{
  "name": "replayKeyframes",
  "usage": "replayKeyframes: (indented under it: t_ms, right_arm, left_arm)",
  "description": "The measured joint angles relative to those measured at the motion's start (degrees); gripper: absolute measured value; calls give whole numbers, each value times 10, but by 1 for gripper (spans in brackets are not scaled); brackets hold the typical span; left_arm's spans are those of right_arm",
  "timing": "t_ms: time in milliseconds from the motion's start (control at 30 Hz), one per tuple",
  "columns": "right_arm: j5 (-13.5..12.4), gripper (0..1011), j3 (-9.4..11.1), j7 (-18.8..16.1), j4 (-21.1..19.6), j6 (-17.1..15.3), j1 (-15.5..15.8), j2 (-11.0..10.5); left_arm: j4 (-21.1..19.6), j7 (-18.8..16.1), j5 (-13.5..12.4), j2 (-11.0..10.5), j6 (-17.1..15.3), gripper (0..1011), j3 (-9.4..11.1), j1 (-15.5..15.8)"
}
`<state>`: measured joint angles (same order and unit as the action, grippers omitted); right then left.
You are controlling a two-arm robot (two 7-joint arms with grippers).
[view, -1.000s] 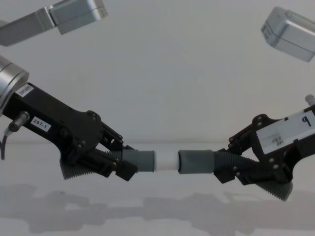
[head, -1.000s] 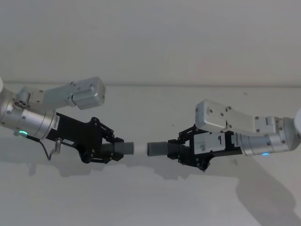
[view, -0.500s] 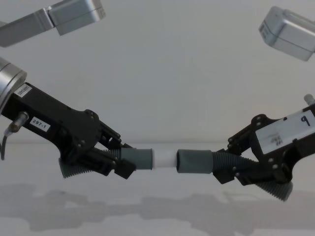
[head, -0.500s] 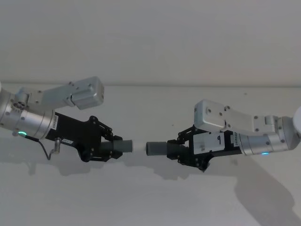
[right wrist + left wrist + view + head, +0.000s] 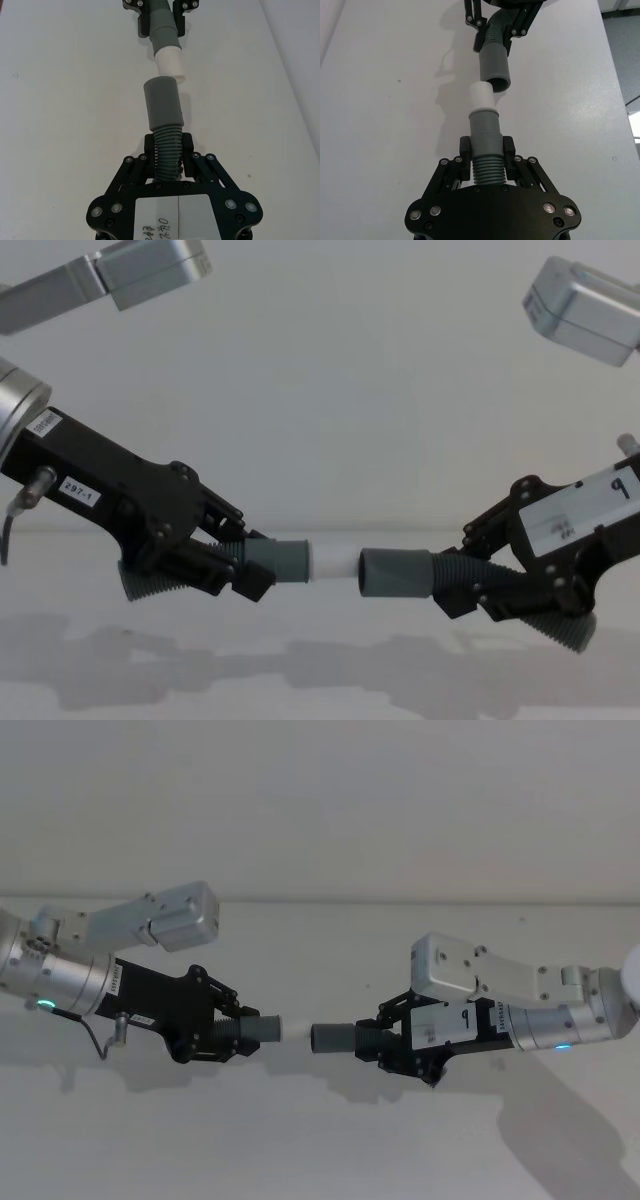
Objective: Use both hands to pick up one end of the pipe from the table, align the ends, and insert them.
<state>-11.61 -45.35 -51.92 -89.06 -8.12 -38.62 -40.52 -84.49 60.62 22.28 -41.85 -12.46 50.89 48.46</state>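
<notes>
Closest to the body in the chest view, both pipe halves hang in the air above the white counter (image 5: 320, 680), their shadows on the surface below. The left tool (image 5: 245, 565), the one marked "297-1", is clenched on the left pipe piece (image 5: 270, 560), jaws pinching the rear end of its smooth grey cuff, where it meets the ribbed section. Out of that cuff pokes the white tip (image 5: 333, 560), pointing across toward the other arm. The ribbed tail of this piece droops out below the tool.

Opposite, the right tool (image 5: 470, 575), with the larger white label, grips the ribbed part of the right pipe piece (image 5: 415, 573), and its plain grey cuff (image 5: 392, 573) faces the white tip. The two ends sit very near each other but not joined: the white tip reaches the rim of the grey cuff but is not in it, and the grey cuff looks slightly lower than the tip, though from this side it is hard to be sure how well they line up.

Farther out, the head view has both arms meeting mid-counter, with the wall (image 5: 320, 800) rising behind.
</notes>
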Motion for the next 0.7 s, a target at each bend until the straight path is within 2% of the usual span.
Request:
replayKeyframes:
  t_ms: [700]
  right_arm:
    - [2,292,-6,-1,9,-7,-7,6]
  left_arm:
    - [-5,-3,4,-9,-4,367,2,-2]
